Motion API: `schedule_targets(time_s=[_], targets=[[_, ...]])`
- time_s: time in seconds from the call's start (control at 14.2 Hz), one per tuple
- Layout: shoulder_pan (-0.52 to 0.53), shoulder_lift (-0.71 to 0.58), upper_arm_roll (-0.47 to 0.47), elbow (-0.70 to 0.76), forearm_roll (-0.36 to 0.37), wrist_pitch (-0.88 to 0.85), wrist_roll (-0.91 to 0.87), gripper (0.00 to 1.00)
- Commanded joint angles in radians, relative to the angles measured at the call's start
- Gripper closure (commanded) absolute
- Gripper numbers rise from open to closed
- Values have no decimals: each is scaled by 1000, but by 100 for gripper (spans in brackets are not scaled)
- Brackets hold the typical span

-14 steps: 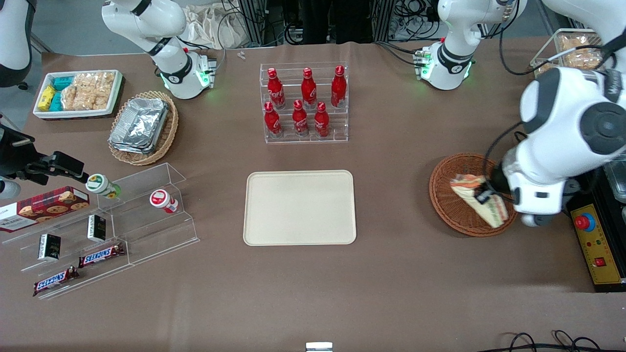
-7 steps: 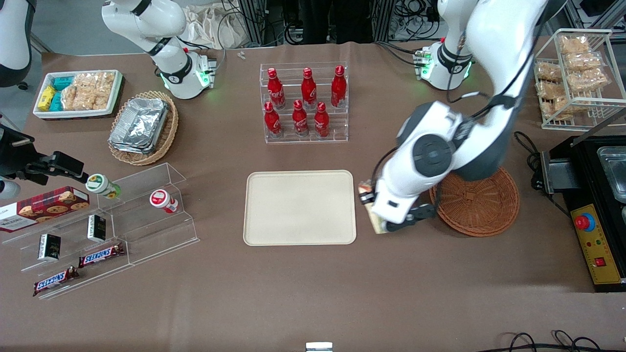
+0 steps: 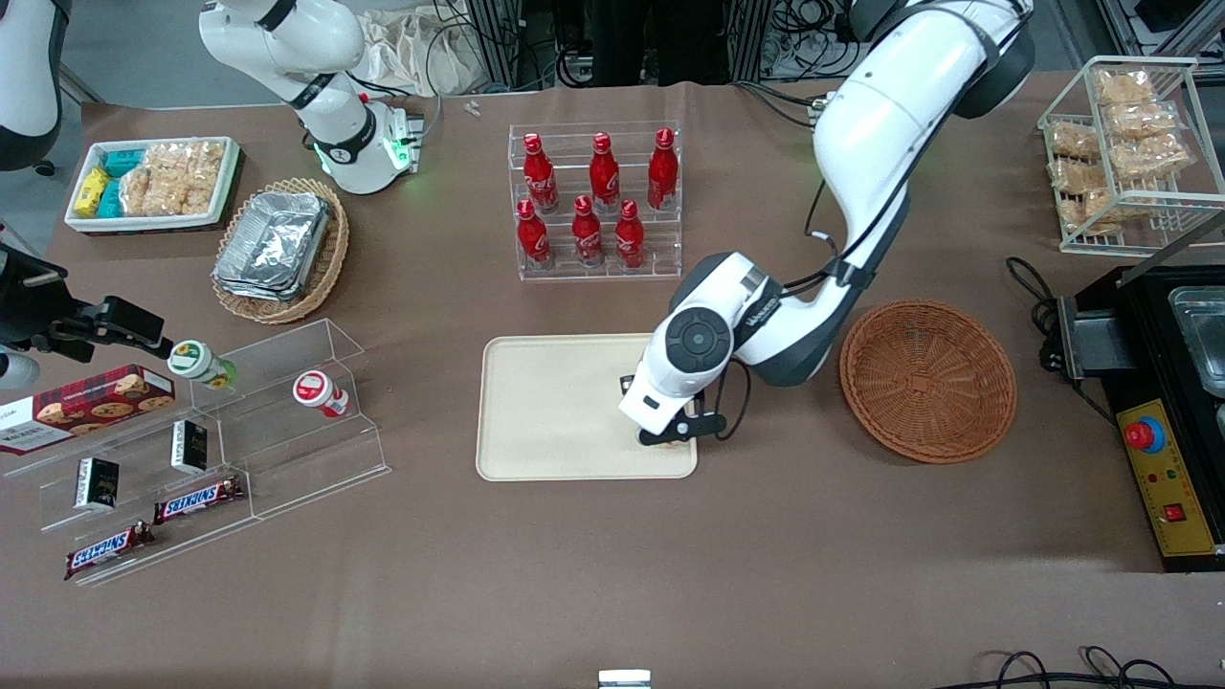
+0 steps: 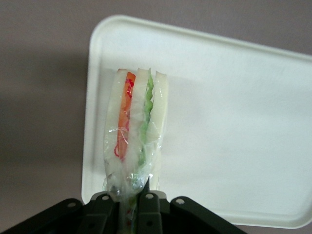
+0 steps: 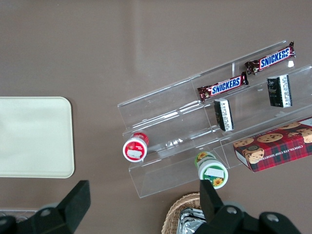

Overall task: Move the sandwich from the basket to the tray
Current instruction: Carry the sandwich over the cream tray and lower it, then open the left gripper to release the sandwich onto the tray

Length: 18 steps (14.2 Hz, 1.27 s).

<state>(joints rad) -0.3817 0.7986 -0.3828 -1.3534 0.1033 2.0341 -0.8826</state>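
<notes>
My left gripper [image 3: 667, 435] hangs over the corner of the cream-beige tray [image 3: 555, 402] that is nearest the front camera and closest to the basket. It is shut on the sandwich [image 4: 134, 131], a plastic-wrapped wedge of pale bread with orange and green filling. The fingers [image 4: 147, 207] pinch the wrapper at the wedge's end, and the sandwich hangs above the tray [image 4: 234, 122] near its rim. In the front view the arm's wrist hides almost all of the sandwich. The reddish-brown wicker basket [image 3: 927, 378] stands beside the tray toward the working arm's end, with nothing in it.
A clear rack of red bottles [image 3: 595, 201] stands farther from the camera than the tray. A tan wicker basket with foil containers [image 3: 279, 247], a white snack tray [image 3: 153, 182] and clear shelves with Snickers bars [image 3: 196, 450] lie toward the parked arm's end. A wire snack rack [image 3: 1120, 144] and black control box [image 3: 1163, 478] lie toward the working arm's end.
My left gripper lifted the sandwich out of the basket and carried it sideways to above the tray's corner. The basket now holds nothing.
</notes>
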Motion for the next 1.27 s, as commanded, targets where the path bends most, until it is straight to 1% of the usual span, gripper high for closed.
schedule_targets(time_s=[0.0, 0.07, 0.21, 0.28, 0.42, 0.64, 0.85, 0.99, 1.2], targets=[[-13, 31, 5, 37, 62, -18, 20, 100], [-13, 42, 5, 28, 88, -20, 31, 100], [-13, 51, 5, 17, 95, -21, 43, 100], [-13, 53, 5, 16, 92, -18, 36, 76], [-13, 57, 5, 16, 98, -15, 36, 0], [-3, 33, 5, 26, 99, -23, 34, 0], [20, -86, 31, 36, 108, -89, 40, 0], [88, -172, 29, 39, 92, -130, 45, 0], [190, -294, 30, 36, 44, -173, 57, 0]])
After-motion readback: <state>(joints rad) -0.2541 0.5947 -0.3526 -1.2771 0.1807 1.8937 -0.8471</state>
